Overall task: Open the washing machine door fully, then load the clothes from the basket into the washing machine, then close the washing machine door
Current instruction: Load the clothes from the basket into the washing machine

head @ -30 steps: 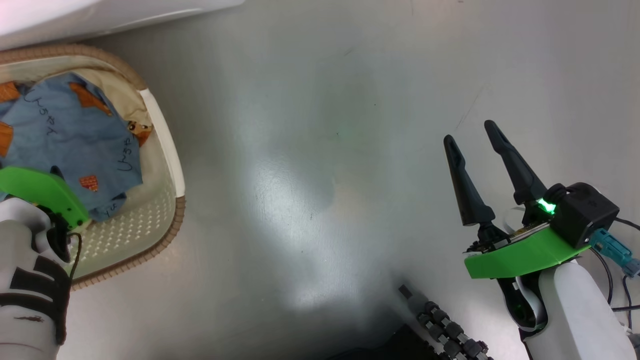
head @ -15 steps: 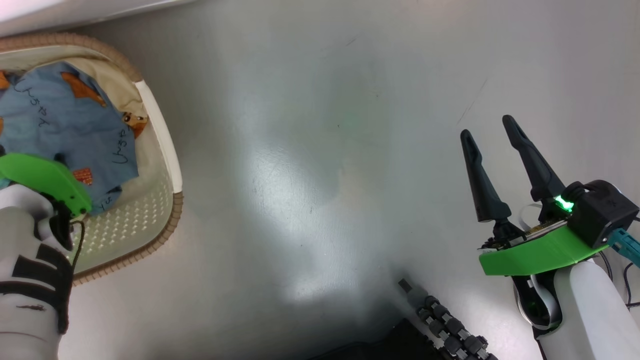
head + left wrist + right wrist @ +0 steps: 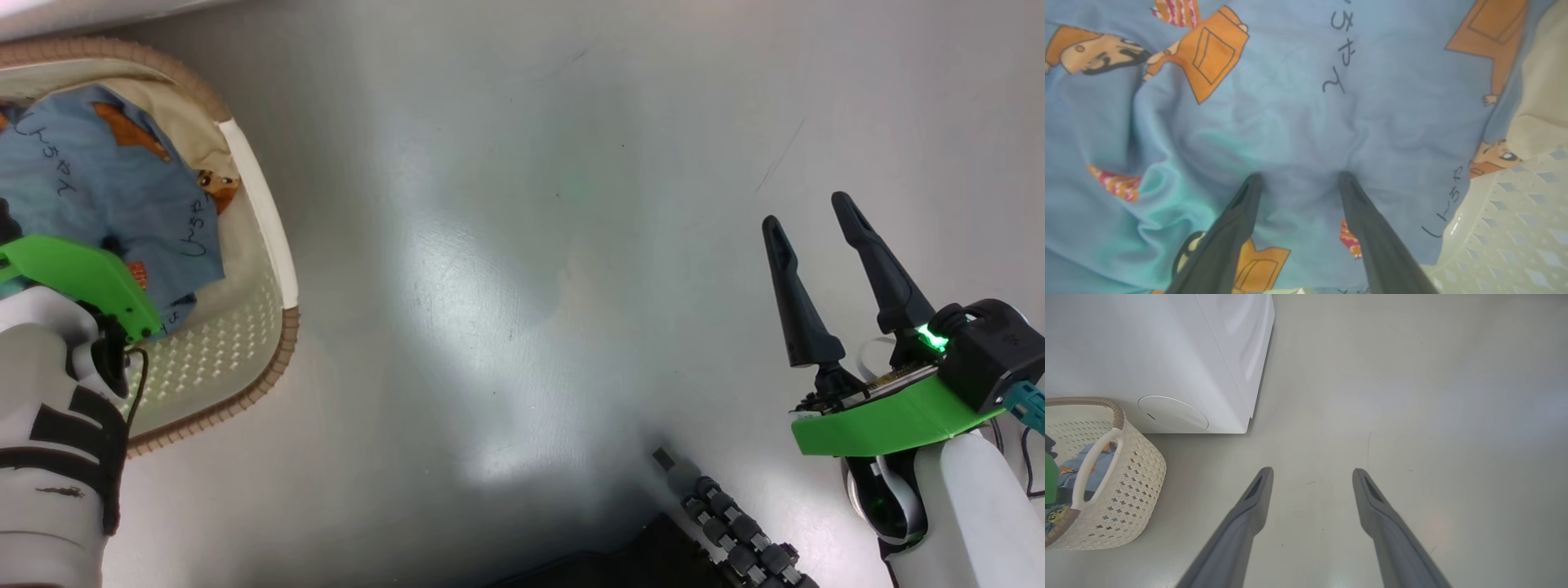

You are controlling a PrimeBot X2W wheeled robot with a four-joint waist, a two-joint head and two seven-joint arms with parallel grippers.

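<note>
Grey floor (image 3: 522,286) w/ basket (image 3: 212,359) on it. L gripper (image 3: 1300,176) inside basket, jaws spread, tips on clothes (image 3: 1290,122). R gripper (image 3: 807,211) well right of basket, jaws spread, empty. Washer (image 3: 1167,355) just behind basket.

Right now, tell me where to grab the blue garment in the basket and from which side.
I'd pinch the soft mound in the middle of the blue garment, coming straight down from above: it lies crumpled in the open-topped basket, and the open left end effector has both fingertips dimpling the cloth either side of that mound.
</note>
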